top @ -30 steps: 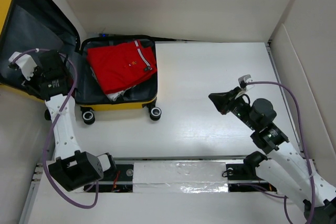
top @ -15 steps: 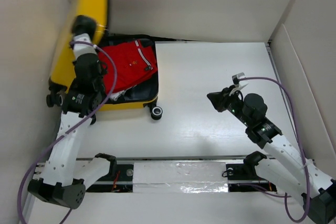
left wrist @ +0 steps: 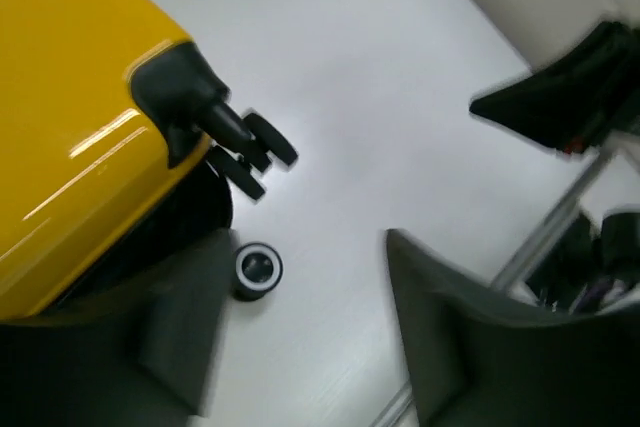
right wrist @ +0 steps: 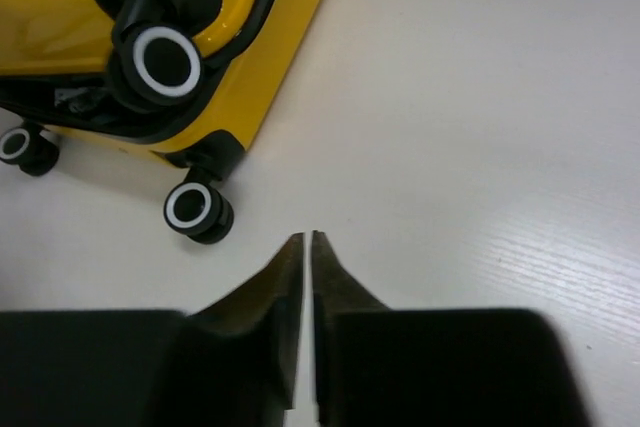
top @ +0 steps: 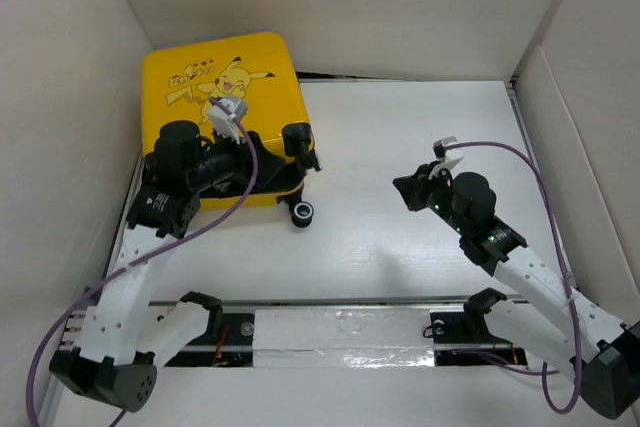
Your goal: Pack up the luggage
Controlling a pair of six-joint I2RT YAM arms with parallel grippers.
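The luggage [top: 215,77] lies closed; left claw [left wrist: 305,257], agape at its 5 o'clock corner, should press squarely; right claw [right wrist: 306,242] is pinched shut.

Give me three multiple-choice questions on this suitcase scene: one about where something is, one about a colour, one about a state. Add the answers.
1. Where on the table does the suitcase lie?
A) far left corner
B) near right corner
C) dead centre

2. What colour is the suitcase's outside?
A) red
B) blue
C) yellow

3. What state is the suitcase in?
A) open, one half upright
B) closed, printed side up
C) open flat on the table

Answers:
1 A: the top view shows it against the far left corner.
2 C: every view shows it yellow, with black trim.
3 B: the Pikachu print faces up and nothing inside shows.
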